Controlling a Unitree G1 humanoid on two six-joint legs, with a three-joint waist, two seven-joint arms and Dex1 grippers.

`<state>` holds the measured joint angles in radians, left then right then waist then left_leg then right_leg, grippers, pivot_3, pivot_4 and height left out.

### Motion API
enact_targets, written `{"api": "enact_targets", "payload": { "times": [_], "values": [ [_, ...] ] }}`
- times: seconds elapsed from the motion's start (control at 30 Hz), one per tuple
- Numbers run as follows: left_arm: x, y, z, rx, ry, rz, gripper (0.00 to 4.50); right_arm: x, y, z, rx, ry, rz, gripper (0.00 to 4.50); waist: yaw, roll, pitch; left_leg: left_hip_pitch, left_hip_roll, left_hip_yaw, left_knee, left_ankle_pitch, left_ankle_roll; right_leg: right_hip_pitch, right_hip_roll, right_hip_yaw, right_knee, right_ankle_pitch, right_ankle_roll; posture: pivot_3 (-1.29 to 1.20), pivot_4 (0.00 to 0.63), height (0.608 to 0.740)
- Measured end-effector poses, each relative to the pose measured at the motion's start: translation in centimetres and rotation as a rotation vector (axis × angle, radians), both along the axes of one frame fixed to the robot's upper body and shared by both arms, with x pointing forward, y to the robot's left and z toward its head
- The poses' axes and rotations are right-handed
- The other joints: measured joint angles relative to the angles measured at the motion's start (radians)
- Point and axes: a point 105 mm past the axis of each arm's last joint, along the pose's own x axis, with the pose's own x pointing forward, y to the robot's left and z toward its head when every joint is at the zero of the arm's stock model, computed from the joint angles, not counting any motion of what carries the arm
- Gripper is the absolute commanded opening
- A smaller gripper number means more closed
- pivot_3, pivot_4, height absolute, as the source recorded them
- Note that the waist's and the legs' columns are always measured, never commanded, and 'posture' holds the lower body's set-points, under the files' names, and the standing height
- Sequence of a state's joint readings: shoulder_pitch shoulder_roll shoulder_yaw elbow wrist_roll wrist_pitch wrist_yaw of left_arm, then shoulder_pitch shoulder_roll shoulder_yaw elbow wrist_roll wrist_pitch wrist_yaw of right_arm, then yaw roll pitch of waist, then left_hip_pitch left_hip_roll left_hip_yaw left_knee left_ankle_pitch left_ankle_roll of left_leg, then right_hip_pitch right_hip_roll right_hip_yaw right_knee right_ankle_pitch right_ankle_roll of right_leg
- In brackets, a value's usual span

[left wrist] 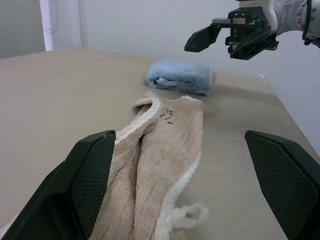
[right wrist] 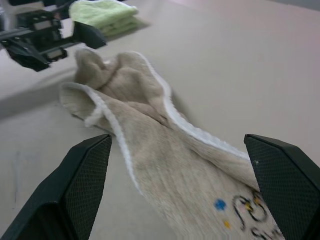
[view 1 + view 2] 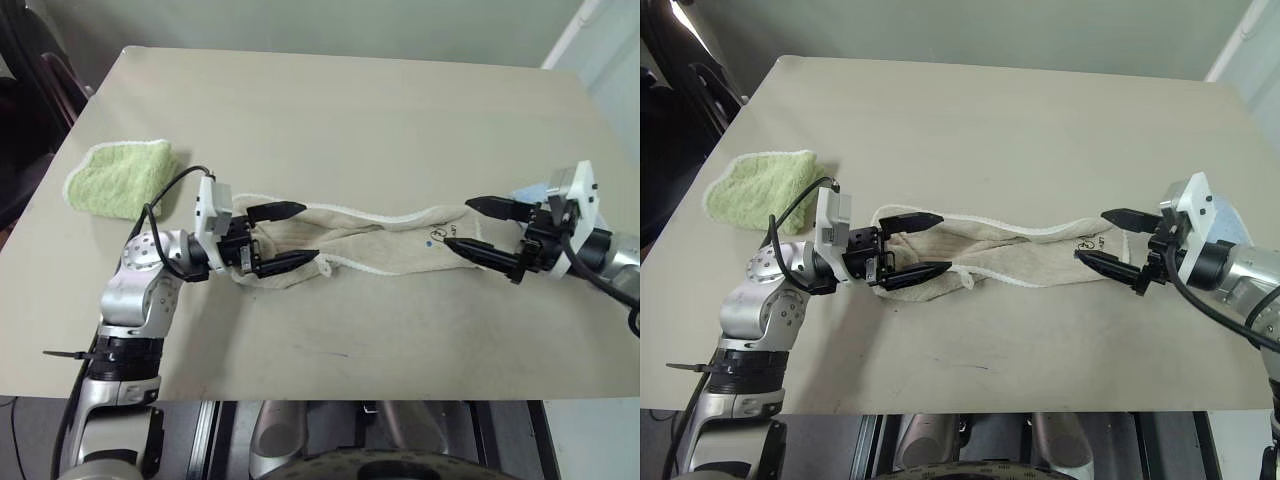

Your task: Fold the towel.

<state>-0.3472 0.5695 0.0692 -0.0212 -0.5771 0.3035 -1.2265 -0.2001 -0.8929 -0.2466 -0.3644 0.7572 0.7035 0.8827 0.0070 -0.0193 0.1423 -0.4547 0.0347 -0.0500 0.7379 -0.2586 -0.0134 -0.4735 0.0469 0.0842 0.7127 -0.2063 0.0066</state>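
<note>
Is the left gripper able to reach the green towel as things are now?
Probably yes. The green towel lies on the table just beyond the left gripper, nothing between them. But the open gripper points away, toward the beige towel, so the arm must turn first.

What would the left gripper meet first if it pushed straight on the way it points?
Probably the crumpled beige terry towel, whose near end already lies between the open left gripper fingers. Whether the fingers would skim above it is unclear.
</note>
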Motion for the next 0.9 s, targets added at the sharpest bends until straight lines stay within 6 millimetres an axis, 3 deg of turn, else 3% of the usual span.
{"api": "enact_targets", "payload": {
  "times": [0.23, 0.47, 0.67, 0.9],
  "values": [
    [-0.4, -0.2, -1.3, 0.001, 0.031, 0.021, 4.48, 2.6, -2.9, 0.3, -0.138, -0.041, -0.003, 4.50, -0.001, 0.000, 0.000, 0.000, 0.000, 0.000, 0.000, 0.000, 0.000, 0.000, 0.000, 0.000, 0.000, 0.001, 0.001, 0.00, 0.150, 0.697],
    [-0.3, 0.3, -1.4, -0.001, 0.023, 0.064, 4.48, 8.6, -3.7, 1.6, -0.252, -0.107, -0.035, 4.50, -0.015, 0.002, 0.000, 0.002, 0.001, 0.001, 0.001, 0.003, 0.004, -0.001, 0.000, 0.000, 0.000, 0.006, -0.001, 0.00, 0.150, 0.697],
    [-1.0, 1.1, -1.9, 0.011, 0.032, 0.106, 4.48, 12.6, -2.9, -1.6, -0.345, -0.053, -0.059, 4.50, -0.013, 0.005, 0.001, -0.001, 0.003, 0.000, 0.000, 0.003, 0.005, -0.005, 0.000, 0.000, 0.001, 0.013, -0.012, 0.00, 0.150, 0.697],
    [-1.1, 1.5, -1.1, 0.034, 0.000, 0.123, 4.48, 14.3, -2.9, -4.1, -0.399, -0.036, -0.110, 4.50, -0.008, 0.006, 0.001, -0.002, 0.003, 0.000, -0.001, 0.003, 0.004, -0.006, -0.001, 0.000, 0.001, 0.012, -0.013, 0.00, 0.150, 0.697]
  ]
}}
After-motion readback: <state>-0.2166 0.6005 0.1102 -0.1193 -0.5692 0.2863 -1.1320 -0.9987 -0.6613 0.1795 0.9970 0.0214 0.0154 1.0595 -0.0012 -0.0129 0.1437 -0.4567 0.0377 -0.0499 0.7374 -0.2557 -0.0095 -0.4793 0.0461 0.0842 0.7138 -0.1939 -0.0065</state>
